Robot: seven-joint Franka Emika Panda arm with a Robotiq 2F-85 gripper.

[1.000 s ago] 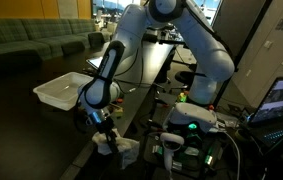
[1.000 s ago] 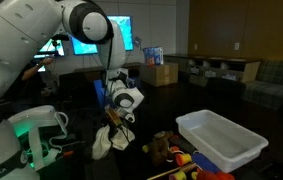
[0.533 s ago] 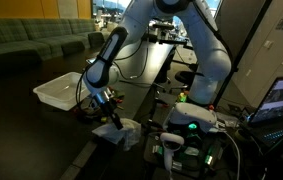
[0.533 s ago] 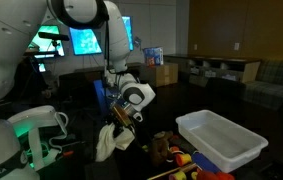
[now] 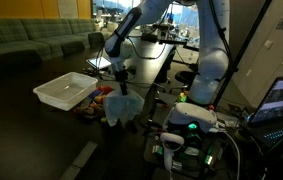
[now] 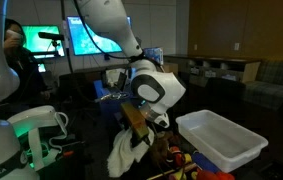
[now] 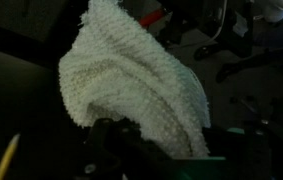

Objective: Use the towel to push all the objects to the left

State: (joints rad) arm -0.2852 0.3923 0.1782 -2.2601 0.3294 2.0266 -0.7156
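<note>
Layout of towel (image 5: 121,108), bin (image 5: 66,90) and small objects (image 6: 177,153)
We find the towel hanging under the gripper (image 5: 120,82), just beside the bin; the small objects lie between towel and bin.

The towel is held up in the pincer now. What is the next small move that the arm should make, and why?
Probably lower the towel until it meets the table next to the small objects. The pincer holds it bunched, and it seems to hang in the air, so it cannot push anything yet.
</note>
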